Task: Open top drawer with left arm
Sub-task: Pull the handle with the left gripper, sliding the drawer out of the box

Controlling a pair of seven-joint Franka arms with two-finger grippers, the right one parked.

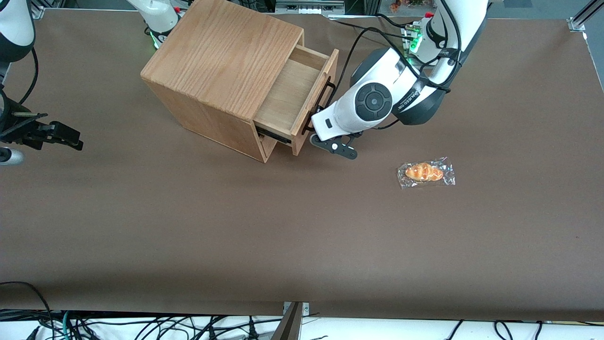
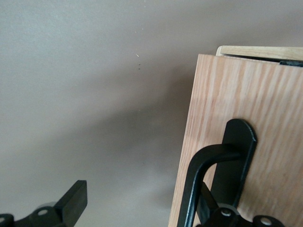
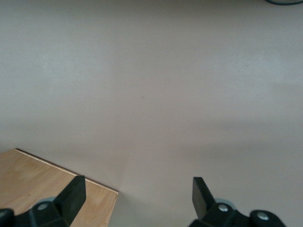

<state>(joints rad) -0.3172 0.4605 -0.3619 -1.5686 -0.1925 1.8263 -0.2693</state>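
1. Oak, pale and grained, makes up the top drawer [image 1: 295, 97], which sits in the upper middle of the front frame, already slid well out of the wooden box [image 1: 222, 71] with its bare floor showing.
2. Its black bar handle [image 2: 215, 182] faces the left arm [image 1: 377, 97], whose pincer [image 1: 325, 141] hangs at the drawer's front, at the handle's end nearer the front camera.
3. In the wrist view the fingers stand wide apart: one fingertip [image 2: 73, 201] hangs over bare brown worktop [image 1: 188, 226], the other sits against the handle's bracket, so the pincer looks hooked on the bar, not clamped on it.
4. Risk: with only one finger bearing on the bar, it may slip off the end, if the arm pulls at a slant.
5. Risk: pulling much more could run the drawer off its runners or drag the whole box across the worktop.
6. Risk: the wrapped bread roll [image 1: 426, 173], lying near the arm toward the front camera, could be swept aside by a wide swing.
7. Count: one box, one drawer drawn out, one bar handle, one wrapped roll.
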